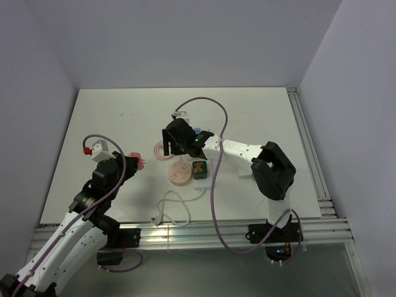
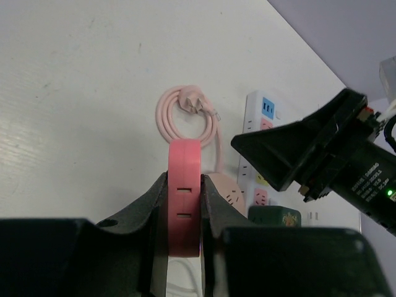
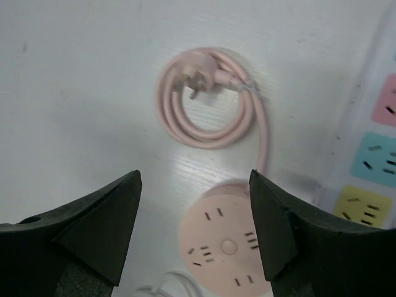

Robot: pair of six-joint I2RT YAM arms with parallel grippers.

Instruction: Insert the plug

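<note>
Plug (image 3: 198, 83) looked light and rigid on its soft coiled cord (image 3: 167, 111); its hard body seemed the best hold. Right end effector (image 3: 193, 185) hung released above it, while the left end effector (image 2: 184, 180) was clenched on a pink slotted block (image 2: 184, 161).

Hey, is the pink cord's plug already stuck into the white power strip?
No, the pink plug lies loose on top of its coiled cord, apart from the white power strip.

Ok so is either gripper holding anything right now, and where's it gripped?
The left gripper pinches the pink slotted block by its two opposite sides. The right gripper is open and holds nothing.
</note>
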